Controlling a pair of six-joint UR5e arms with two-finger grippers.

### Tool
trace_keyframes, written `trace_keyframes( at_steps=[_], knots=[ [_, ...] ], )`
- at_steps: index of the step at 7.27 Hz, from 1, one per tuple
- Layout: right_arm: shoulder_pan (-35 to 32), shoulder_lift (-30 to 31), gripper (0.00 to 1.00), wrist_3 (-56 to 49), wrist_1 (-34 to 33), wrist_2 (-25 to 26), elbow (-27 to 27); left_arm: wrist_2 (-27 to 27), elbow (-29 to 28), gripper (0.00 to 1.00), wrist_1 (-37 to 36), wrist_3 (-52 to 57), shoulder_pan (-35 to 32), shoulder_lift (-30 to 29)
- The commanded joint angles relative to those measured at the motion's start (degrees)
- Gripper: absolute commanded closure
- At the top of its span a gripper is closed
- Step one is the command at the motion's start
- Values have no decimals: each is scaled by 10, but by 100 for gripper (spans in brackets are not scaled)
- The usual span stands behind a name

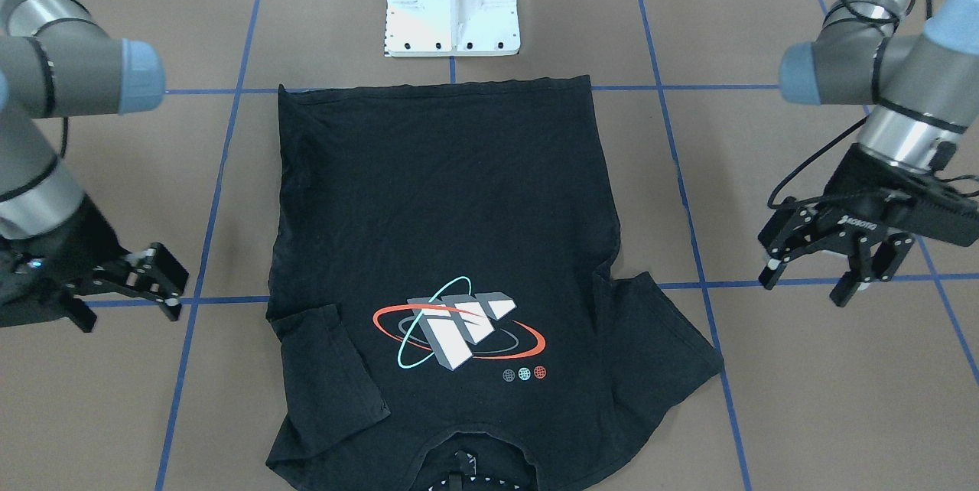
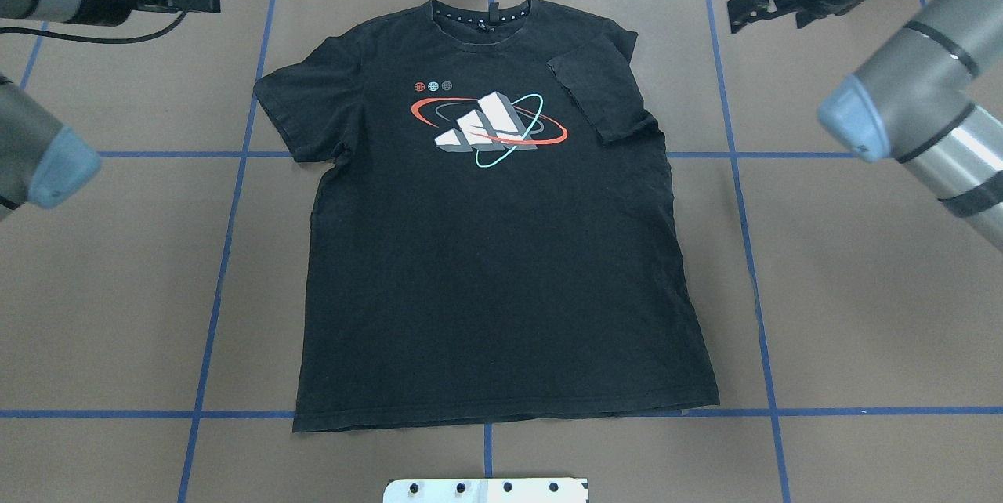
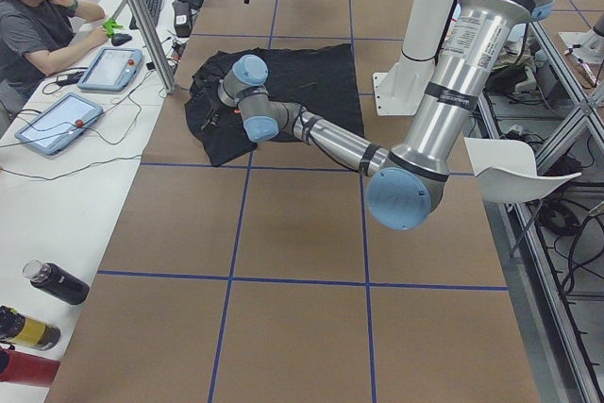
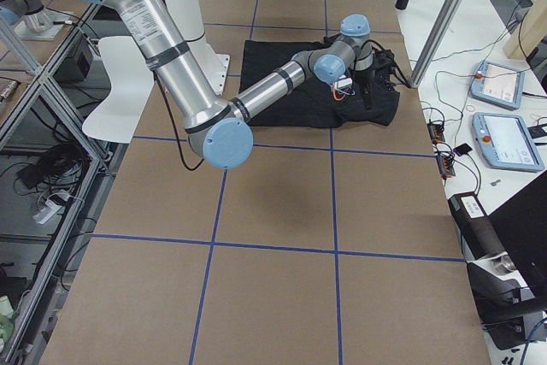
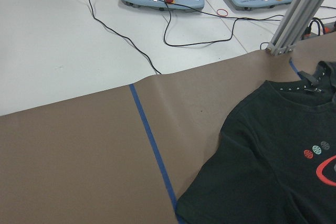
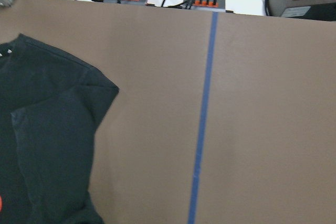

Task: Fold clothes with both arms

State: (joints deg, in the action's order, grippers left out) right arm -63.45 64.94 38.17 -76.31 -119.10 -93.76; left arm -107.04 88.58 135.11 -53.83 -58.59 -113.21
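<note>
The shirt point(image 2: 501, 252) lies flat on the table point(image 2: 862, 291), graphic up, collar point(image 2: 479, 13) at the far edge from my base and hem nearest it. Both grippers hover off the cloth near the sleeve ends. The left gripper point(image 1: 811, 277) has its jaws spread and nothing in them. The right gripper point(image 1: 126, 307) also looks parted and empty.

The right sleeve point(image 2: 599, 92) is already turned in over the chest, while the left sleeve point(image 2: 294, 107) lies spread outward, so I judge the step in hand to be the sleeve fold on my left side.

To do it well, I would:
- come down on the sleeve's outer edge and pinch only the top layers (black on black hides the seams, so I would trust the overhead view);
- lift just enough to clear the body;
- carry it inward until it mirrors the other sleeve;
- keep the right gripper clear of the cloth, or press near the collar if the body drags.

As for containers, none are on the table. A black bottle point(image 3: 55, 282) stands on the side bench, capped, and I cannot see what is in it.
</note>
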Motion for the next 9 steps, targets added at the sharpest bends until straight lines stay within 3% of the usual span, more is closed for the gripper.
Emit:
trace_keyframes(
  at_steps=[1,3,6,8,9],
  knots=[
    [-74,87,0,-121,19,-73,-16,60,-89,0,48,-42,44,-39],
    [-100,132,0,-147,71,-108,-13,114,-238,0,127,-42,53,-94],
    [-100,135,0,-144,80,-108,-9,132,-253,1,140,-41,82,-85],
    [-100,135,0,-144,80,-108,-7,136,-254,28,140,-42,93,-71],
    [-100,135,0,-144,80,-107,-7,136,-258,33,140,-41,98,-68]
  ],
)
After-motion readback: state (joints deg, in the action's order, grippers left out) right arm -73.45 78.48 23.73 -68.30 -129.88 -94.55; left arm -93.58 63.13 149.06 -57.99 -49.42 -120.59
